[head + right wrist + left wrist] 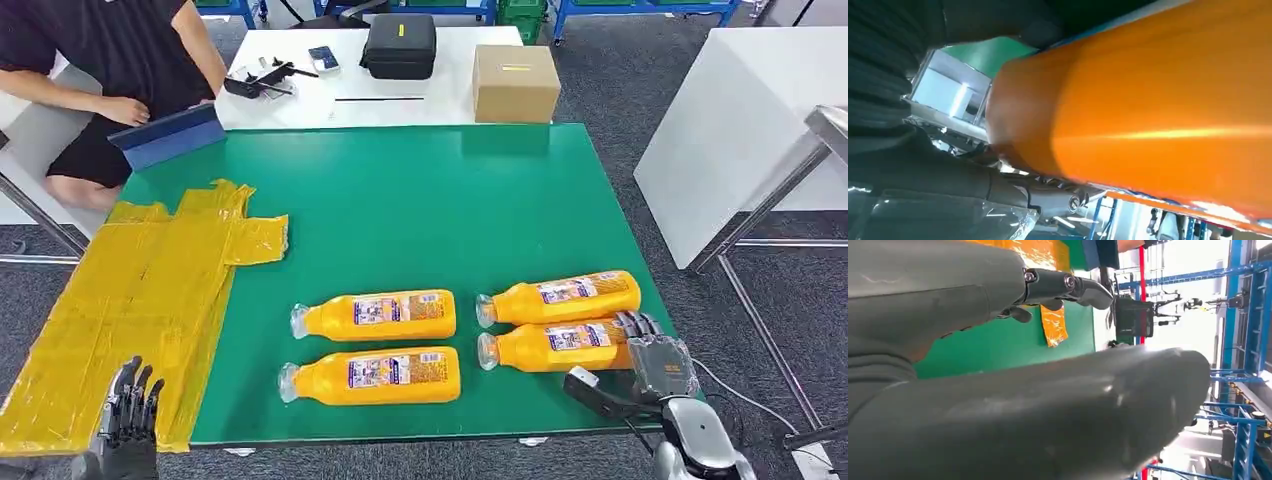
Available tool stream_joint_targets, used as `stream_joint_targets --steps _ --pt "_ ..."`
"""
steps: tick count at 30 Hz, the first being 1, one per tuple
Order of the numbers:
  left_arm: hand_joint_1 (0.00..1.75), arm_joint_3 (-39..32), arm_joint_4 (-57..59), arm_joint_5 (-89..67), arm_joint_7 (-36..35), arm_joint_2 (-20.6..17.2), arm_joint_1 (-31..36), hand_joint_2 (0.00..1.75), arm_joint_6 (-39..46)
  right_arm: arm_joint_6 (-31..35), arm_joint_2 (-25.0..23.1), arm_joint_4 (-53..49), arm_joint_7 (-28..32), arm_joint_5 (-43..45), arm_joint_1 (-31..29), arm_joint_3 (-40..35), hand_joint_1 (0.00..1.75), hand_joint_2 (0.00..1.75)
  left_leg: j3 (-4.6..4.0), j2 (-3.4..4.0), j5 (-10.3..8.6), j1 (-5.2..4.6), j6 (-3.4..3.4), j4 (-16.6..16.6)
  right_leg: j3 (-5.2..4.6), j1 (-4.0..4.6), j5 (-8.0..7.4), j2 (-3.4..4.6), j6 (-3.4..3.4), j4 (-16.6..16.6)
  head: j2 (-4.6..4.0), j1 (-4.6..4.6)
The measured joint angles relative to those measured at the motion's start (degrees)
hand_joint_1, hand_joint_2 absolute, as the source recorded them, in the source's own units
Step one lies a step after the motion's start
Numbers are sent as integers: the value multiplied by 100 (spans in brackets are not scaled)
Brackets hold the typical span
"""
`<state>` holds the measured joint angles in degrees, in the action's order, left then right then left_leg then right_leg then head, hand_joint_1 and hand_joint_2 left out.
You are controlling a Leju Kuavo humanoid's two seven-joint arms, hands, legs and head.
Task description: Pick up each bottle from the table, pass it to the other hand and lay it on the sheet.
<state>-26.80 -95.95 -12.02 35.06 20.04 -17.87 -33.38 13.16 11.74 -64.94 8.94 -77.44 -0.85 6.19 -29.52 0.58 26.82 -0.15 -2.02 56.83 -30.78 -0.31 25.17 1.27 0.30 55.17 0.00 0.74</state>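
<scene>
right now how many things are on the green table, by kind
bottles: 4
yellow sheet: 1
blue board: 1
total: 6

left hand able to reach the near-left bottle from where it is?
Probably yes: the left hand hovers open over the yellow sheet, and only bare green table separates it from that bottle.

The right hand (655, 360) hides the base of the near-right bottle (560, 346); its grip is unclear.
</scene>
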Motion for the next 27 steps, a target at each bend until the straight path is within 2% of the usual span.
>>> stream_joint_targets --steps 3,7,8,9,13,27 --pt "0 -11 -2 28 0 0 2 0 37 -39 81 22 72 89 -18 -63 166 175 11 1 4 1 7 0 62 1 9 0 4 1 0 0" --pt "0 -33 -2 63 0 0 -1 0 46 -50 135 158 85 155 -102 -157 169 175 22 4 13 2 12 1 67 5 17 5 8 -1 0 2" --pt "0 -35 -2 61 0 0 0 0 44 -50 140 190 81 162 -111 -179 166 175 32 5 26 2 15 1 41 7 28 5 5 -2 0 2" --pt "0 -37 0 53 0 0 3 0 37 -50 144 212 74 168 -113 -188 171 175 49 5 57 2 -2 -1 37 8 50 5 1 -4 0 2" --pt "0 -37 24 9 0 0 32 0 46 -48 157 254 46 188 -116 -221 173 175 119 5 108 2 -11 -1 109 11 91 5 20 -9 0 2" --pt "0 -2 127 4 2 0 126 0 103 -35 181 273 44 221 -116 -238 175 175 167 20 130 10 -8 0 167 16 113 22 19 -29 0 4"
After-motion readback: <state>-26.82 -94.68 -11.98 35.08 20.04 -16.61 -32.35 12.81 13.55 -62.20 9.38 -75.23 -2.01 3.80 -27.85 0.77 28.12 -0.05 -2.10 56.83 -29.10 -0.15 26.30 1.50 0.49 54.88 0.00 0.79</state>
